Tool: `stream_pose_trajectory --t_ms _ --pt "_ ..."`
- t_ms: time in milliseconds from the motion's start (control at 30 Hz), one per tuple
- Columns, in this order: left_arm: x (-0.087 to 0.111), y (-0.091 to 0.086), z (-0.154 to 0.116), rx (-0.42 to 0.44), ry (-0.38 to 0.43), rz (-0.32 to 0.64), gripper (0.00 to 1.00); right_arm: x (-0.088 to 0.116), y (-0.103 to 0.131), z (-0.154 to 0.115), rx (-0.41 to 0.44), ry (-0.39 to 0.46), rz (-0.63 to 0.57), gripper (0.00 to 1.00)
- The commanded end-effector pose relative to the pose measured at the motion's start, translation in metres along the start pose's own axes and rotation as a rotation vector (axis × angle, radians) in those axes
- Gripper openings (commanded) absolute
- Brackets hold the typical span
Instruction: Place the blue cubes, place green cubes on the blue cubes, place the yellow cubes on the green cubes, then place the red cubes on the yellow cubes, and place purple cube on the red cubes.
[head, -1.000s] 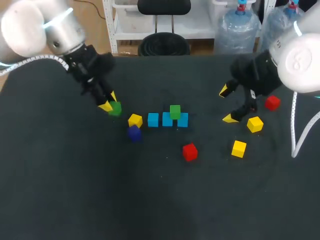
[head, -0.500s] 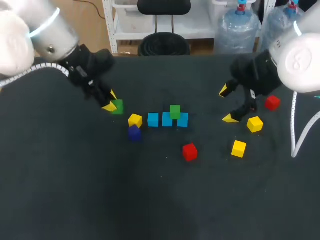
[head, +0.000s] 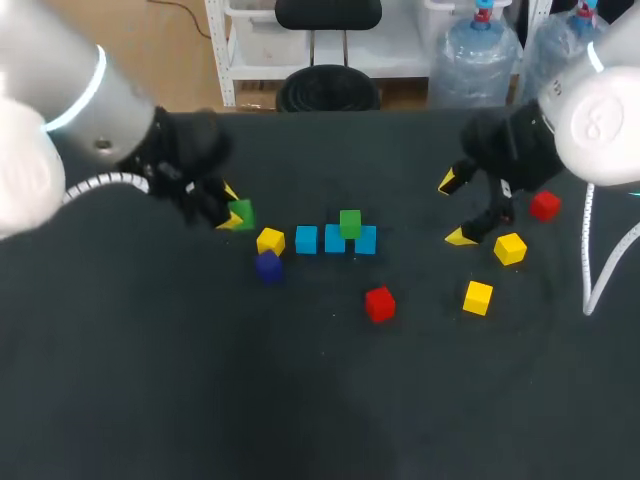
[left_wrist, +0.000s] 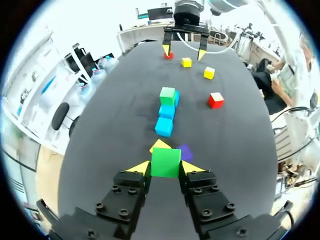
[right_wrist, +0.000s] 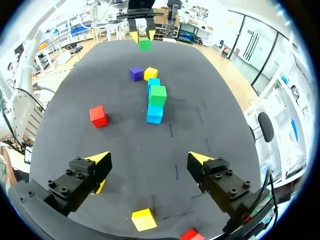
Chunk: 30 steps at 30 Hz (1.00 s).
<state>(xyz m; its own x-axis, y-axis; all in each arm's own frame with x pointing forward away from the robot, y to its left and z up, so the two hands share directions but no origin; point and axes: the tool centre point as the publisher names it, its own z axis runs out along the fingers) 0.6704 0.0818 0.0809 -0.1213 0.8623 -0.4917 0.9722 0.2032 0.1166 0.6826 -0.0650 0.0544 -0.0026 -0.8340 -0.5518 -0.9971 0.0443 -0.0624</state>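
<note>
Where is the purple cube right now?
In the head view the purple cube sits on the table left of centre, right against a yellow cube on the robot's side of it, just left of the blue cubes.

The location was a robotics laboratory test station, as indicated by two white industrial robot arms, the left arm and the right arm, installed at opposite sides of a dark-covered table carrying small coloured cubes, e.g. a red cube.
</note>
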Motion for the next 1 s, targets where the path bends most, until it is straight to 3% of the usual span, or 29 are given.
stream_pose_trajectory --t_ms 33,333,767,1000 --pt "-0.007 -0.004 0.005 -0.153 0.012 0.006 0.00 0.000 -0.001 0.001 -0.001 -0.003 -0.001 1.00" --pt "-0.025 -0.006 0.012 -0.125 0.017 0.033 0.00 0.000 -0.001 0.001 -0.001 -0.003 -0.001 1.00" --pt "-0.048 -0.010 0.032 0.062 0.061 0.166 0.00 0.000 -0.001 0.001 -0.001 -0.003 -0.001 1.00" --pt "-0.052 -0.008 0.041 0.116 0.064 0.155 0.00 0.000 -0.001 0.001 -0.001 -0.003 -0.001 1.00"
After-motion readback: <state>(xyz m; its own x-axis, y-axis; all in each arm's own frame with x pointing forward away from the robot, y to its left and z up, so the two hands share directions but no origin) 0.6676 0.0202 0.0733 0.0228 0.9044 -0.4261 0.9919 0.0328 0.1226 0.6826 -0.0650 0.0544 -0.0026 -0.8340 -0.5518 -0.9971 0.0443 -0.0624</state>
